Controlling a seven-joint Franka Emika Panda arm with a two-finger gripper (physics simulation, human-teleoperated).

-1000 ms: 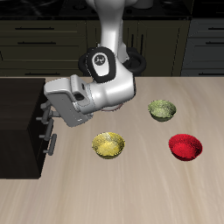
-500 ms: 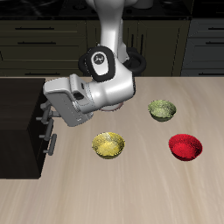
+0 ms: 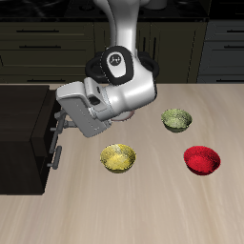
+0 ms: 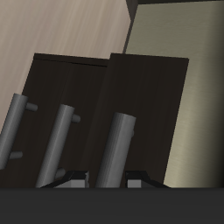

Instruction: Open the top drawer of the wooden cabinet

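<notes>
We take the wooden cabinet (image 3: 24,133) as our landmark: a very dark brown box standing on the pale wood table (image 3: 143,205), with its handled face turned toward the bowls. Our gripper (image 3: 63,122) sits right against that face, at the upper handle level. In the wrist view the gripper (image 4: 107,178) has its two fingertips on either side of a grey bar handle (image 4: 115,149), close to it, so the jaws look nearly closed around the bar; we cannot tell for sure whether the pads press on the metal.

The top drawer (image 4: 147,114) is the panel carrying that handle. In the wrist view its front stands out a step ahead of the neighbouring drawer front (image 4: 70,83), so it appears pulled out a little from the cabinet. Two more grey handles (image 4: 58,144) lie beside the gripped one on the fronts behind. In the exterior view the middle and lower handles show to the left of and below the gripper; the top handle shows just left of the hand.

Away from the cabinet's face, the yellow bowl (image 3: 118,158) is nearest, just beyond the gripper. The green bowl (image 3: 176,119) lies farther off and farther back, and the red bowl (image 3: 202,159) is the farthest from the cabinet.
</notes>
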